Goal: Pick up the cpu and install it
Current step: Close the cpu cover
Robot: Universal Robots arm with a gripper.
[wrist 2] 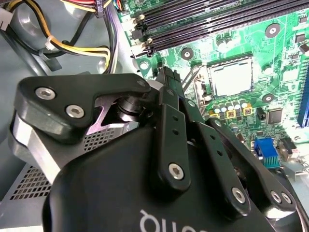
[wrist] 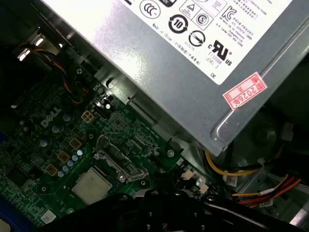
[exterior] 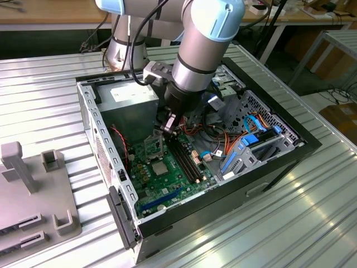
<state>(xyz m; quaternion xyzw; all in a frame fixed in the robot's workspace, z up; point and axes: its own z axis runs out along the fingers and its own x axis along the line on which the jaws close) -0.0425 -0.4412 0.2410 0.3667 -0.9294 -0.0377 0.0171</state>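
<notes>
Exterior view, contents: one open computer case (exterior: 89, 106) of grey sheet metal with a black rim, lying on a ribbed metal table (exterior: 44, 84). Inside it, one green motherboard (exterior: 167, 184), flat and densely studded. One cpu (exterior: 159, 168), a small square chip with a plain silver-grey top, sits flat in its socket on the motherboard, near the middle of the board; it also shows in the first wrist view (wrist: 91, 186) and the second wrist view (wrist 2: 232, 77). One hinged metal socket frame (wrist: 118, 162) stands raised just beside the chip. Four long black memory slots (exterior: 187, 159) run parallel beside the socket. One boxy grey power supply (exterior: 125, 97) fills the case's far corner. One bundle of coloured cables (exterior: 223, 139) crosses toward the blue drive brackets (exterior: 245, 148).

One gripper (exterior: 167, 127), black with jointed links, hangs just above the socket frame, apart from the chip; its fingers are closed. Little room remains between the power supply and the memory slots.
</notes>
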